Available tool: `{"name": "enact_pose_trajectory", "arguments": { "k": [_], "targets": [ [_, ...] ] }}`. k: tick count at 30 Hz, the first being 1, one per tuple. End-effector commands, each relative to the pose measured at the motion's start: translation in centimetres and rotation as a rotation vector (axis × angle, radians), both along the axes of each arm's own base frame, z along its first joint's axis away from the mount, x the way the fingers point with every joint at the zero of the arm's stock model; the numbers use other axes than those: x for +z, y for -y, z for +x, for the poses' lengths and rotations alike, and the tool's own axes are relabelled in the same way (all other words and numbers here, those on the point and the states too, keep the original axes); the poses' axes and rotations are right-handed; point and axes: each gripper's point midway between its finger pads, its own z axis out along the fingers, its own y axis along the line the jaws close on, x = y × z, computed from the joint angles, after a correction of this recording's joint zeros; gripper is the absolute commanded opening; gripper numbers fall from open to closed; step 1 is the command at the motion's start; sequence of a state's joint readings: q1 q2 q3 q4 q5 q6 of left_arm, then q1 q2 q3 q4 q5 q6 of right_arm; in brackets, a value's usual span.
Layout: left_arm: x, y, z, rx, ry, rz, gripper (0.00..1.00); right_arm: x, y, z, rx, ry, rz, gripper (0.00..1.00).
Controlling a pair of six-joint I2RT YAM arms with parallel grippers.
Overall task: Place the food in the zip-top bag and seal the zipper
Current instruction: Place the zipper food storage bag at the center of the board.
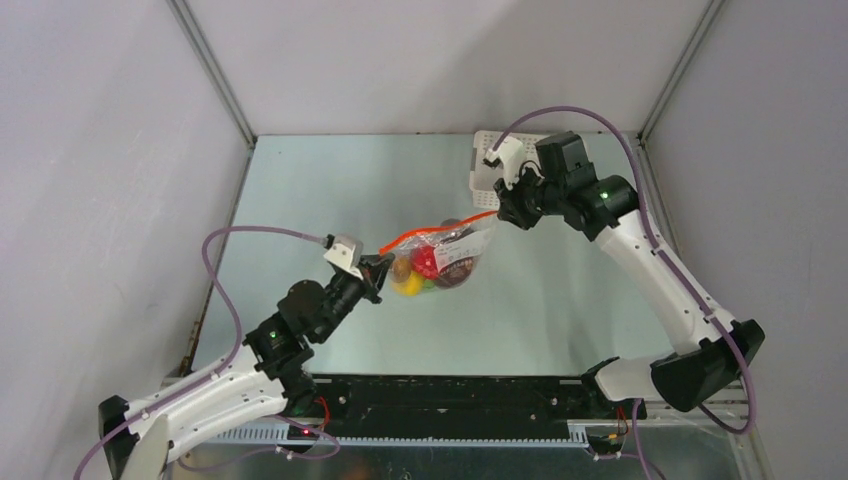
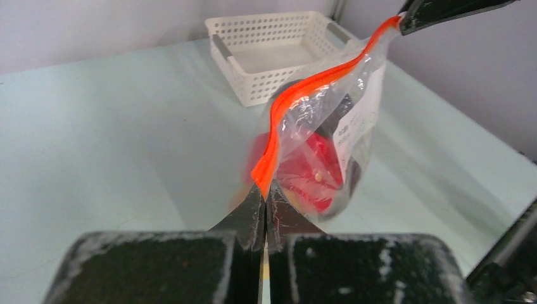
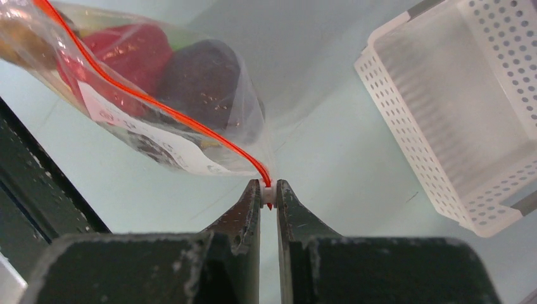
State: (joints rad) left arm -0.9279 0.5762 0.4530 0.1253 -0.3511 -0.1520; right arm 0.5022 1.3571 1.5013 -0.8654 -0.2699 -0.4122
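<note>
We see left gripper (image 1: 381, 268) clamped tight on one end of the thin orange-red zipper (image 1: 430, 232). The clear floppy zip-top bag (image 1: 472, 250), small round toy fruits (image 1: 428, 262) inside, hangs between arms. The right gripper (image 1: 503, 212) pinches the small white slider tab (image 3: 268, 194).

A pale green table (image 1: 300, 200) with a smooth, matte top. A white perforated plastic basket (image 2: 253, 85) stands upright on it at the far right. A clear bag (image 1: 455, 262) sags over the middle; whether its bottom touches the table is unclear.
</note>
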Motion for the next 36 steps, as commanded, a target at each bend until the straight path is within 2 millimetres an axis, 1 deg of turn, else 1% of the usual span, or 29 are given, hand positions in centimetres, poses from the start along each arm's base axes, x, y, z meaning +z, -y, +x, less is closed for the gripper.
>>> {"name": "enact_pose_trajectory", "arguments": {
  "k": [1, 4, 5, 7, 9, 10, 11, 12, 13, 16, 17, 18, 19, 20, 21, 22, 24, 25, 26, 27, 28, 29, 30, 31, 32, 33, 34, 35, 36],
  "targets": [
    [4.9, 1.0, -1.7, -0.109, 0.058, -0.172, 0.00, 4.6, -0.3, -0.7, -0.085, 0.065, 0.159, 0.00],
    [5.8, 0.9, -2.7, -0.146, 0.037, -0.210, 0.00, 5.5, 0.1, -2.1, -0.089, 0.056, 0.187, 0.00],
    [5.7, 0.7, -3.1, -0.154, 0.027, -0.208, 0.00, 5.7, 0.1, -2.4, -0.090, 0.051, 0.197, 0.00],
    [5.8, 0.2, -3.4, -0.145, 0.002, -0.228, 0.00, 6.0, -0.1, -3.9, -0.059, 0.023, 0.222, 0.00],
    [5.6, -0.8, -3.2, -0.090, -0.038, -0.243, 0.00, 6.0, -1.5, -5.7, 0.032, -0.039, 0.271, 0.00],
    [5.3, -2.0, -2.7, -0.023, -0.074, -0.247, 0.00, 5.8, -2.0, -6.2, 0.057, -0.058, 0.280, 0.00],
    [5.0, -2.6, -2.5, 0.014, -0.095, -0.246, 0.00, 5.5, -3.1, -7.3, 0.109, -0.097, 0.295, 0.00],
    [4.8, -3.9, -2.1, 0.095, -0.131, -0.252, 0.00, 5.3, -3.7, -7.9, 0.134, -0.118, 0.302, 0.00],
    [4.6, -4.6, -2.0, 0.134, -0.150, -0.250, 0.00, 4.9, -5.0, -9.0, 0.185, -0.163, 0.310, 0.00],
    [3.6, -7.8, -1.4, 0.317, -0.218, -0.221, 0.00, 4.0, -8.4, -11.9, 0.308, -0.299, 0.344, 0.00],
    [3.4, -8.9, -1.1, 0.379, -0.217, -0.218, 0.00, 3.5, -9.4, -12.4, 0.345, -0.351, 0.353, 0.00],
    [2.8, -9.4, -1.1, 0.412, -0.237, -0.206, 0.00, 3.2, -10.1, -12.8, 0.350, -0.393, 0.357, 0.00],
    [2.6, -10.3, -0.8, 0.469, -0.238, -0.211, 0.00, 2.5, -10.8, -12.4, 0.345, -0.425, 0.354, 0.00],
    [1.9, -10.6, -0.7, 0.497, -0.251, -0.185, 0.00, 2.3, -11.2, -12.0, 0.323, -0.450, 0.357, 0.00],
    [1.5, -11.1, -0.5, 0.535, -0.256, -0.186, 0.00, 1.2, -11.9, -11.1, 0.292, -0.475, 0.343, 0.00],
    [0.8, -11.2, -0.3, 0.556, -0.269, -0.163, 0.00, 1.1, -12.2, -10.5, 0.262, -0.492, 0.346, 0.00],
    [-0.3, -11.6, 0.4, 0.601, -0.293, -0.154, 0.00, -1.3, -13.3, -8.5, 0.204, -0.561, 0.318, 0.00],
    [-1.4, -12.1, 0.9, 0.627, -0.315, -0.151, 0.00, -1.3, -13.6, -7.7, 0.189, -0.567, 0.323, 0.00],
    [-1.8, -13.1, 1.8, 0.681, -0.321, -0.163, 0.00, -2.5, -14.0, -6.4, 0.147, -0.603, 0.310, 0.00],
    [-2.4, -12.6, 2.5, 0.666, -0.341, -0.171, 0.00, -3.0, -14.0, -5.3, 0.118, -0.616, 0.303, 0.00],
    [-2.8, -13.8, 3.2, 0.712, -0.345, -0.185, 0.00, -3.8, -14.4, -3.8, 0.084, -0.625, 0.288, 0.00],
    [-2.9, -13.3, 4.1, 0.691, -0.343, -0.198, 0.00, -4.2, -14.4, -2.6, 0.056, -0.622, 0.284, 0.00],
    [-2.9, -13.9, 4.8, 0.703, -0.343, -0.210, 0.00, -4.8, -14.9, -1.0, 0.021, -0.614, 0.275, 0.00],
    [-2.7, -13.7, 5.7, 0.699, -0.320, -0.214, 0.00, -5.0, -14.8, 0.2, 0.000, -0.606, 0.278, 0.00],
    [-2.5, -14.1, 6.3, 0.704, -0.312, -0.220, 0.00, -5.4, -15.3, 1.8, -0.029, -0.590, 0.287, 0.00],
    [-2.3, -14.0, 7.3, 0.705, -0.300, -0.210, 0.02, -5.5, -15.1, 3.1, -0.060, -0.579, 0.295, 0.00],
    [-2.4, -14.4, 7.8, 0.719, -0.300, -0.205, 0.05, -5.9, -15.5, 4.7, -0.094, -0.560, 0.305, 0.02],
    [-2.6, -14.4, 8.7, 0.731, -0.310, -0.188, 0.07, -6.1, -15.3, 5.8, -0.125, -0.554, 0.318, 0.05],
    [-2.7, -14.9, 9.2, 0.746, -0.314, -0.172, 0.07, -6.5, -15.5, 7.3, -0.149, -0.532, 0.329, 0.06]
  ]
}}
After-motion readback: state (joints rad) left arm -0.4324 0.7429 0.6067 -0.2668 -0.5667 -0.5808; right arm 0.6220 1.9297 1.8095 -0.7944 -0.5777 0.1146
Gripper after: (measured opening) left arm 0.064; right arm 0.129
